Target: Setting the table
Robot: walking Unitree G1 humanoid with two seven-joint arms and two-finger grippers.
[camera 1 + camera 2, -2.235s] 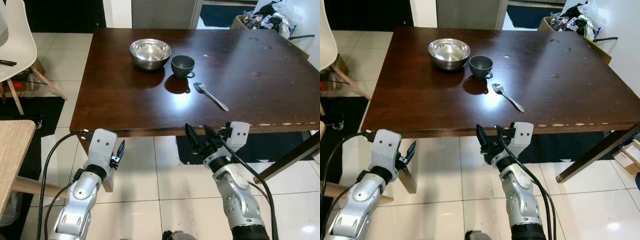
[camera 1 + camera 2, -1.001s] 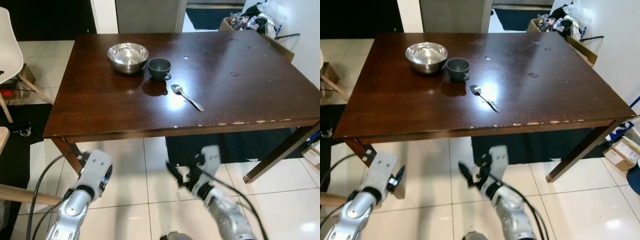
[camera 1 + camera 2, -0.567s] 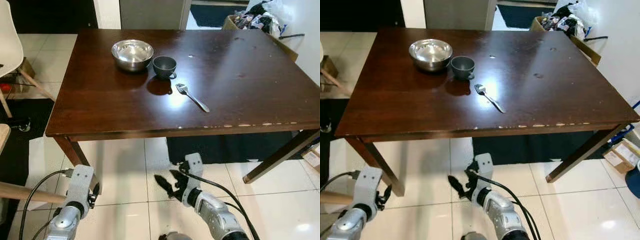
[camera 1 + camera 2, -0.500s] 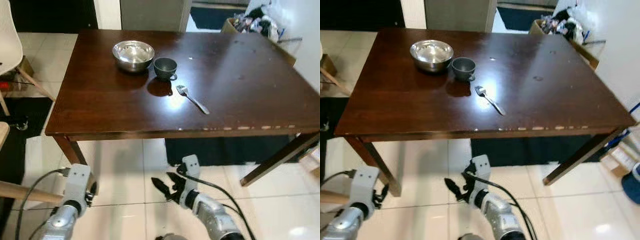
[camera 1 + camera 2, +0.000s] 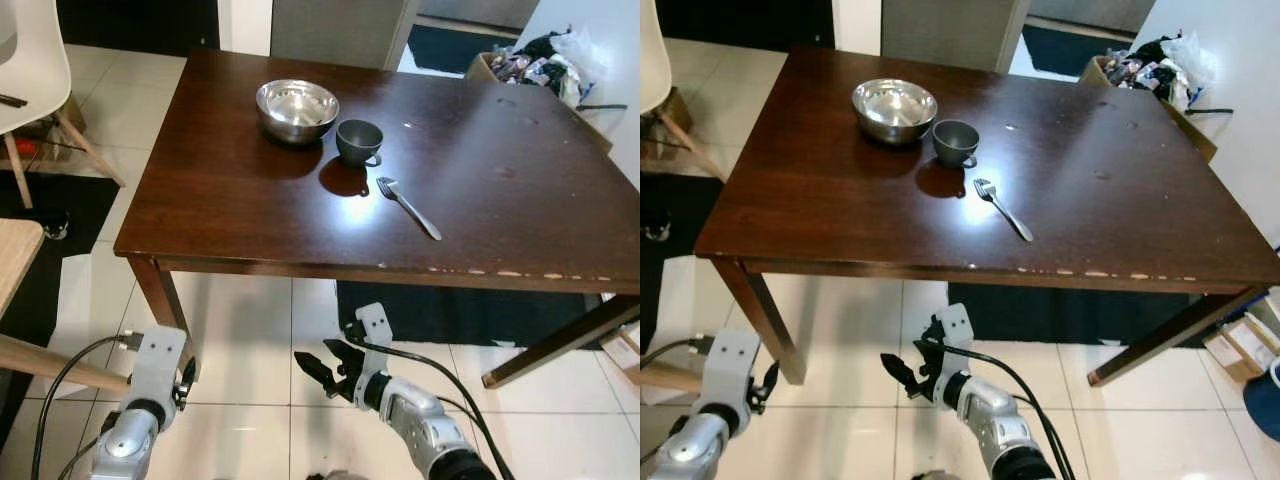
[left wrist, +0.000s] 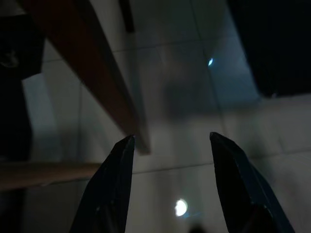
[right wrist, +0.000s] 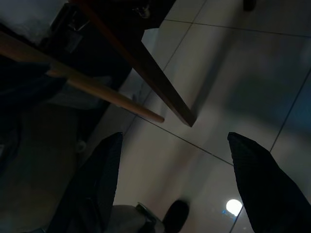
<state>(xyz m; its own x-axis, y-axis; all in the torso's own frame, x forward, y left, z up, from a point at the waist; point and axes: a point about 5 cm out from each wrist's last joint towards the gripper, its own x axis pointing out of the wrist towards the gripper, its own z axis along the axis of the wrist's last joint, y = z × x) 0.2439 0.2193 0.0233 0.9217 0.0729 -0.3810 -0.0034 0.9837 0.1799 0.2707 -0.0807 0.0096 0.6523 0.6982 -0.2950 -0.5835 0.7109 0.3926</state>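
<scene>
So at this point the robot stood back from the dark wooden table (image 5: 250,215) with both arms hanging low over the white tile floor (image 5: 250,350), lower part of the frame. The steel bowl (image 5: 297,108), the grey cup (image 5: 358,141) and the fork (image 5: 408,207) all sat upper middle of the frame. The cup was just beside the bowl, maybe touching, I couldn't tell. The fork lay a little apart, toward the lower right of the cup, lying diagonally.

The left gripper (image 6: 167,187) had its fingers spread apart with nothing between them, table leg (image 6: 92,77) ahead of it. The right gripper (image 7: 177,189) was spread wide too, holding nothing, pointed at the floor.

What could go wrong, imo: the three pieces were bunched together, so reaching for the cup could knock the bowl or skate the fork across that glossy top. Also, with both arms hanging below the tabletop, lifting them while stepping closer might clip the near table edge. A flat fork on a hard surface looks like a fiddly pinch for long fingers.
</scene>
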